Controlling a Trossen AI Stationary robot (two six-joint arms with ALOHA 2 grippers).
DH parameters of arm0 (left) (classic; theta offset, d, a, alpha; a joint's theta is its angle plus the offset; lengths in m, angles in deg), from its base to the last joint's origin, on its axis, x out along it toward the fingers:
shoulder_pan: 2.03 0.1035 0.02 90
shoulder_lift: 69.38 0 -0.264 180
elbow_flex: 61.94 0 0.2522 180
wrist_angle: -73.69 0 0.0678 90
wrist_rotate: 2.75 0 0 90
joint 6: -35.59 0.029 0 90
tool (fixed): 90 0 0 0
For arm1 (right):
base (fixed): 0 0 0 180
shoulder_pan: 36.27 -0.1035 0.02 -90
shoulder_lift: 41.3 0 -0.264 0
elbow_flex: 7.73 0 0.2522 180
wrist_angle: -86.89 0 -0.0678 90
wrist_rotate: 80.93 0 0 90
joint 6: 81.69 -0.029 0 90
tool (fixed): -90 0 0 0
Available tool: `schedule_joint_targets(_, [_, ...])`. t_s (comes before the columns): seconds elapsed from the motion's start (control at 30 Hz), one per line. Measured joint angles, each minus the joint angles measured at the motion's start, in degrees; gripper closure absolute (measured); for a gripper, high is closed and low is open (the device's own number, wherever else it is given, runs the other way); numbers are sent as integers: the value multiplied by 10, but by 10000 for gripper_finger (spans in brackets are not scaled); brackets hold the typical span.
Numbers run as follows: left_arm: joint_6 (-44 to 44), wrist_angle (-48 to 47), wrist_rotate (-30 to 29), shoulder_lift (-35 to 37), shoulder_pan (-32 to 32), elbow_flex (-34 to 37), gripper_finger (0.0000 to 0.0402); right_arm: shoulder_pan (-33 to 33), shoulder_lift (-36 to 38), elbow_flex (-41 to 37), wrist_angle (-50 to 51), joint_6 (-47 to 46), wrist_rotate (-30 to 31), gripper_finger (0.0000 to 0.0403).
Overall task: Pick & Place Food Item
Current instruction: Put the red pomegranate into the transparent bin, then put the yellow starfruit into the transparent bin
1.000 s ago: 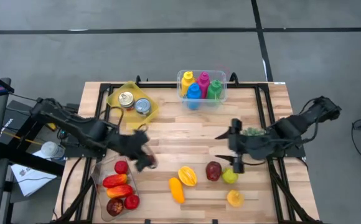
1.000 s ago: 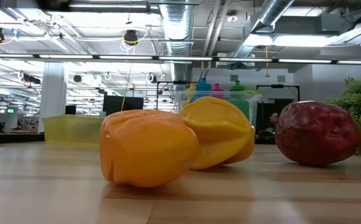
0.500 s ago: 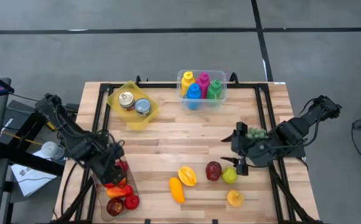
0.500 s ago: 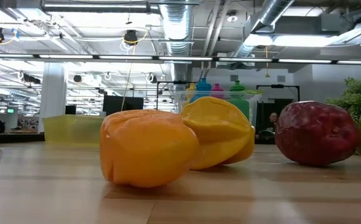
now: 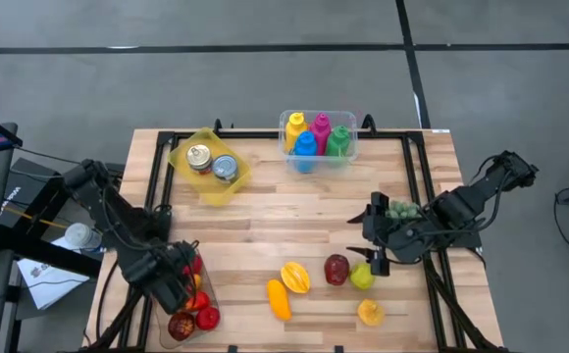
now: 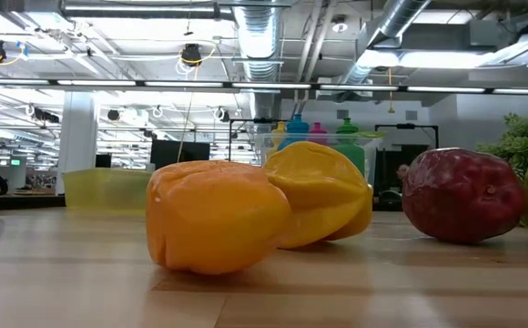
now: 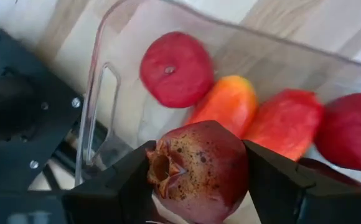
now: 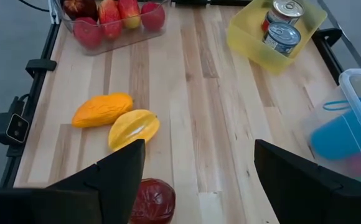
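My left gripper (image 5: 172, 279) hangs pointing down over the clear bin (image 5: 157, 316) at the table's near left and is shut on a dark red pomegranate (image 7: 199, 171). Several red and orange fruits (image 7: 175, 68) lie in the bin below it. My right gripper (image 5: 373, 242) stands open above the table's right half and touches nothing. Just nearside of it a dark red fruit (image 5: 336, 269) and a green fruit (image 5: 362, 277) lie on the wood. A yellow starfruit (image 5: 295, 277), an orange fruit (image 5: 279, 299) and a yellow fruit (image 5: 370, 312) also rest on the table. My left gripper pinches the pomegranate's two opposite sides (image 7: 159, 186) between its two fingers (image 7: 121, 190), with the crown end facing the wrist camera. The fingers come from above, pointing down. The fruit is lifted clear, over the fruits in the bin.
A yellow tray with two cans (image 5: 212, 165) sits at the far left. A clear box of coloured bottles (image 5: 317, 137) stands at the far middle. A green leafy item (image 5: 399, 208) lies under my right arm. Bare wood lies open in the table's middle.
My left gripper has swung from the table's middle toward the near left corner and sunk over the clear bin, tipping until it points straight down. My right arm has kept nearly still.
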Motion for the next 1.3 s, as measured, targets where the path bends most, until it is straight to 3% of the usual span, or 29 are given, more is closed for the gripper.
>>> schedule_joint_targets(0.23, [-107, -1, 60, 2, -4, 62, 190, 0, 0, 0, 2, 0, 0, 111])
schedule_joint_targets(0.47, [-234, 55, 69, 27, -8, 111, 180, 0, 0, 0, 1, 0, 0, 111])
schedule_joint_targets(0.97, [-269, 80, 89, 35, -7, 132, 133, 0, 0, 0, 1, -5, 0, 111])
schedule_joint_targets(1.13, [-272, 113, 95, 76, -6, 132, 121, -2, 0, 0, 1, -10, 0, 111])
schedule_joint_targets(1.3, [-278, 201, 27, 146, -6, 132, 119, -2, 0, 0, 17, -36, -2, 111])
